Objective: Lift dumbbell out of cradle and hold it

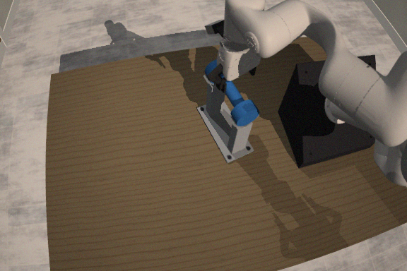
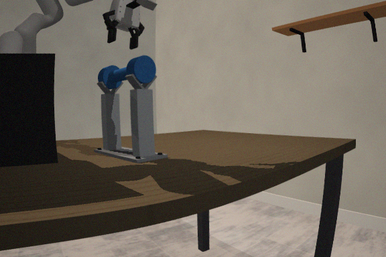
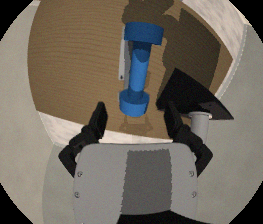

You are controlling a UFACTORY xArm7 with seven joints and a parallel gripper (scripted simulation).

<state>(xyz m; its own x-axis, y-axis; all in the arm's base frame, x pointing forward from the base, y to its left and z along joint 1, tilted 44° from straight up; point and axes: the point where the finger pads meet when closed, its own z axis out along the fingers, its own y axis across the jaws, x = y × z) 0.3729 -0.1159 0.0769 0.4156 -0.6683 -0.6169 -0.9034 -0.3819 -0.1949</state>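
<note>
The blue dumbbell [image 2: 127, 72] lies level in the two V-shaped forks of a grey cradle [image 2: 129, 123] on the wooden table. It also shows in the overhead view [image 1: 233, 97] and in the wrist view [image 3: 138, 70]. My gripper [image 2: 122, 39] hangs open and empty in the air above the handle, a short gap over it, fingers pointing down. In the overhead view the gripper [image 1: 219, 79] sits over the far part of the handle and hides the far head in part. In the wrist view the two dark fingers frame the near head from above.
A tall black box [image 2: 27, 108] holding the arm's base stands on the table beside the cradle, also in the overhead view [image 1: 328, 111]. The cradle's base plate [image 1: 226, 133] is bolted flat on the table. A wall shelf [image 2: 332, 19] hangs far to the right.
</note>
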